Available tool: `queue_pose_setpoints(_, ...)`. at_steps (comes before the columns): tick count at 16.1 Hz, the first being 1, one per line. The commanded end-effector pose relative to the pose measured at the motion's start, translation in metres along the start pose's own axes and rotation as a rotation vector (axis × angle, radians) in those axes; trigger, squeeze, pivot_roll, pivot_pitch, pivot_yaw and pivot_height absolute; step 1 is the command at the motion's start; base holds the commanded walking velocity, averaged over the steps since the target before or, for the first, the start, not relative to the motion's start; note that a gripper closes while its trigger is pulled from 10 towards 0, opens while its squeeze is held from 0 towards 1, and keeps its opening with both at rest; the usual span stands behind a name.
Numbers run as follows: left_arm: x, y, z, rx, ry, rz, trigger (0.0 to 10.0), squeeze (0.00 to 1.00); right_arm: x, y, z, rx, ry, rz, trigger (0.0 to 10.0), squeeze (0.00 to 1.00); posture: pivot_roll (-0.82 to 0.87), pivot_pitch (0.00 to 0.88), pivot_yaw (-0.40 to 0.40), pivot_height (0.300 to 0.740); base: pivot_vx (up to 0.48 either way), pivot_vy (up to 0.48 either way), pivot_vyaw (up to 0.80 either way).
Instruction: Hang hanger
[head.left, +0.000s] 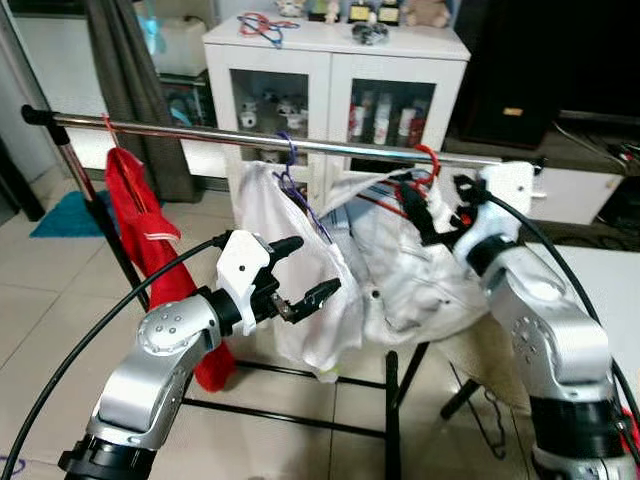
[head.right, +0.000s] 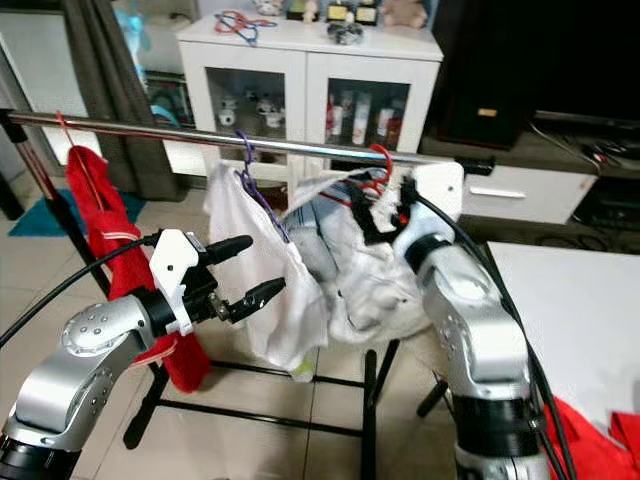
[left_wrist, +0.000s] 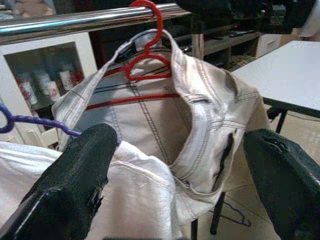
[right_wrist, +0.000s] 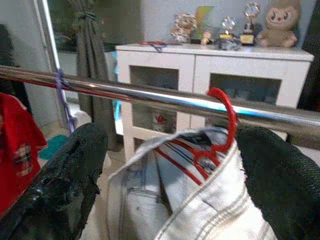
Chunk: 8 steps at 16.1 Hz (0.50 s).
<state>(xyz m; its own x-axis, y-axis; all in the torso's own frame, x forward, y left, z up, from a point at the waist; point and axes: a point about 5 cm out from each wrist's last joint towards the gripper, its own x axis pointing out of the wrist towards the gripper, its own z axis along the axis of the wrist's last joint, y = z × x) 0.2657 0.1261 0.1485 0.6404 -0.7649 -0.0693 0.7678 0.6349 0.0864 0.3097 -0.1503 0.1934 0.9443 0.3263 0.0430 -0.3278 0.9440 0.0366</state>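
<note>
Your red hanger (head.left: 428, 163) is hooked on the metal rail (head.left: 200, 133), with a white jacket (head.left: 420, 265) on it.

Your right gripper (head.left: 432, 215) is up by the hanger and jacket with its fingers spread wide, gripping nothing. Your left gripper (head.left: 305, 270) floats with fingers apart, just in front of a white shirt (head.left: 290, 260) on a purple hanger (head.left: 290, 165). A red shirt (head.left: 140, 230) hangs well apart on the rail's left end.

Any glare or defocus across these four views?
Eye views: sharp; mild glare along the steel rail. Left wrist view: left gripper fingers close and blurred, red hanger crisp. Right wrist view: soft overall, right gripper fingers blurred, bright streak on the rail.
</note>
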Motion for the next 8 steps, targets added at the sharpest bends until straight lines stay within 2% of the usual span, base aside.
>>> queue_pose_setpoints(1,0.002,0.0,0.003,0.011,-0.006,-0.011,10.0,0.0,0.005,0.003,0.003,0.003,-0.02,0.027,10.0,0.0,-0.02,0.0,0.004,0.74,0.0,0.0,0.0)
queue_pose_setpoints(4,0.003,0.003,0.003,0.022,-0.002,0.008,10.0,0.0,0.017,0.0,0.0,-0.027,-0.004,0.003,10.0,0.0,-0.01,0.0,0.005,0.74,0.0,0.0,0.0)
queue_pose_setpoints(8,0.005,0.013,0.003,0.026,-0.001,0.097,10.0,0.0,0.017,0.002,-0.004,-0.011,-0.003,0.006,10.0,0.0,-0.01,0.0,0.008,0.74,0.0,0.0,0.0)
